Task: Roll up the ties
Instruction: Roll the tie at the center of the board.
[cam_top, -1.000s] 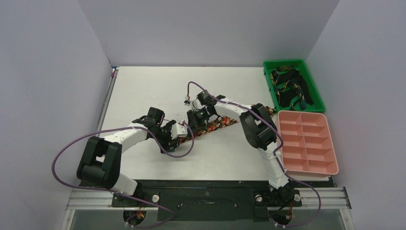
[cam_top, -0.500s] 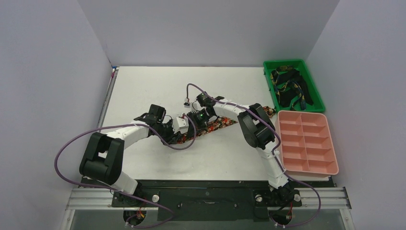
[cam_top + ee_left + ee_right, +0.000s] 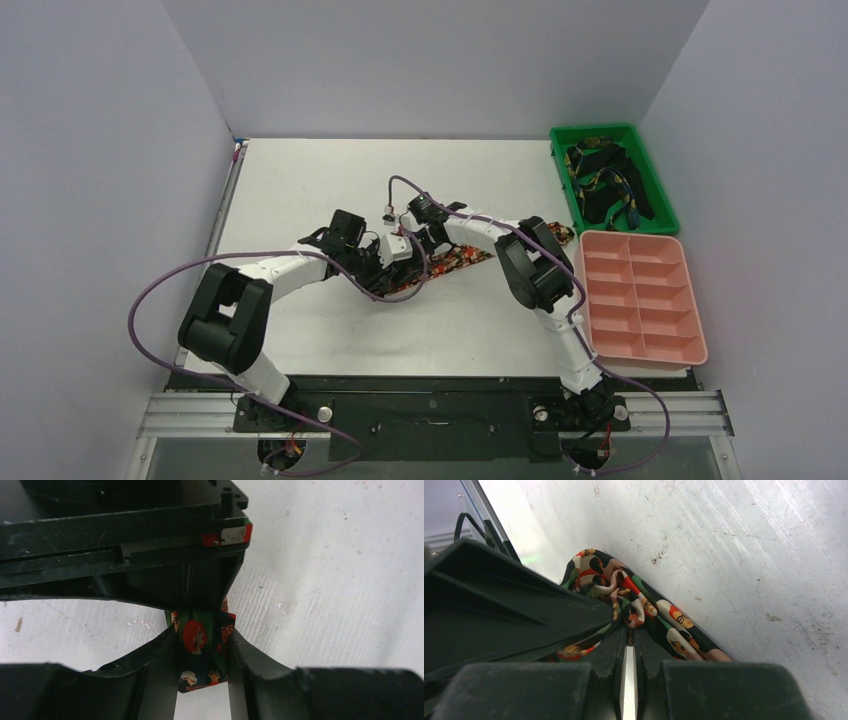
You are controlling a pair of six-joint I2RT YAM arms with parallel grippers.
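**Top external view.** The printed tie [image 3: 455, 260] is lying diagonally across the middle of the surface [image 3: 300, 180], with its far end reaching toward the green bin [image 3: 595, 128]. The left claw [image 3: 393, 268] and the right claw [image 3: 415, 243] are being held close together over the tie's near end. More dark ties [image 3: 605, 185] are being stored in the green bin. Nothing can be made out in the pink tray [image 3: 645, 300]. Both claw tips are being hidden by the wrists here.

**Left wrist view.** The left claw [image 3: 202, 652] is clenched on the printed tie [image 3: 200, 635], and a narrow band of fabric is being pressed between its fingers [image 3: 150, 665]. The upper frame is being filled by a black body, judged to be the right claw, so the tie beyond it is being concealed.

**Right wrist view.** The right claw [image 3: 626, 630] is clenched almost completely. A bunched fold of the printed tie [image 3: 644, 605] is being met at its tips and appears to be pinched, though the contact point is being lost in shadow. The left of the frame is being covered by a dark housing.

**Step in hand.** The roll is judged to be only starting at one end of the tie. The next move is judged to call for that end being turned over itself while the band is being held taut and flat.
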